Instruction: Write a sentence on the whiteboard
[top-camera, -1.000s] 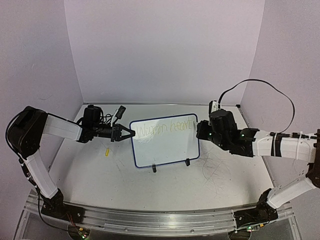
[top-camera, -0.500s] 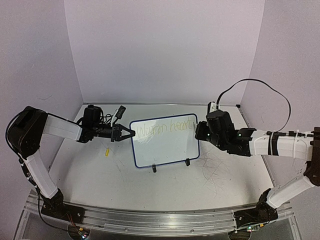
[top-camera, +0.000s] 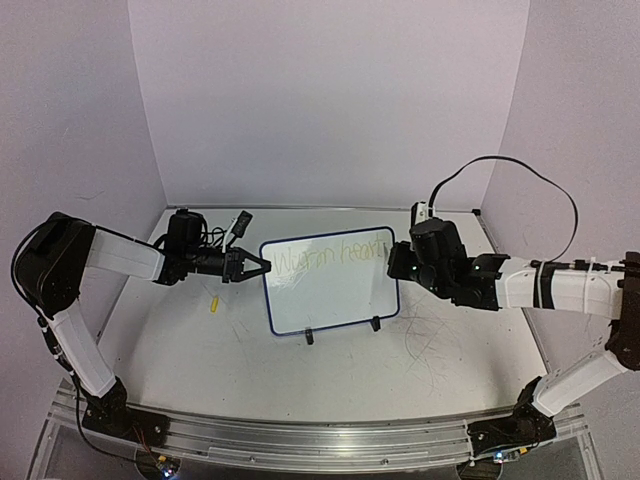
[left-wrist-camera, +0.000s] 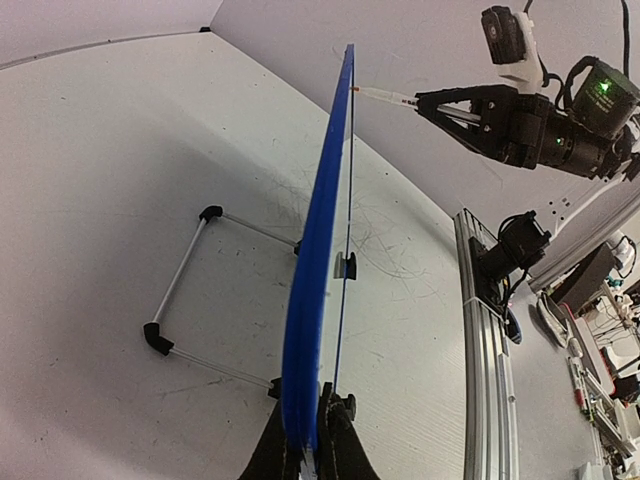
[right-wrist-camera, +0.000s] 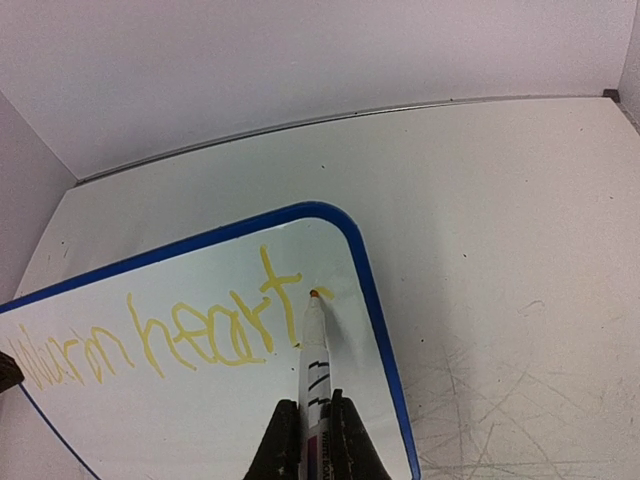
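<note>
- Right wrist: right gripper clamped on marker, tip touching whiteboard just right of "heart".
- Board's left edge is pinched by left gripper (board upright between both grippers).
- Progress: sentence has one line; lower area blank, likely more to write.

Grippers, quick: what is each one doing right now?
Left gripper: closed, clamping the whiteboard by its edge.
Right gripper: closed, holding a marker, tip at the whiteboard.

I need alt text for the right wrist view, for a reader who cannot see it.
The right gripper holds a white marker, its tip on the blue-framed whiteboard just right of yellow handwriting ending in "heart". A scratched white table lies behind.
</note>
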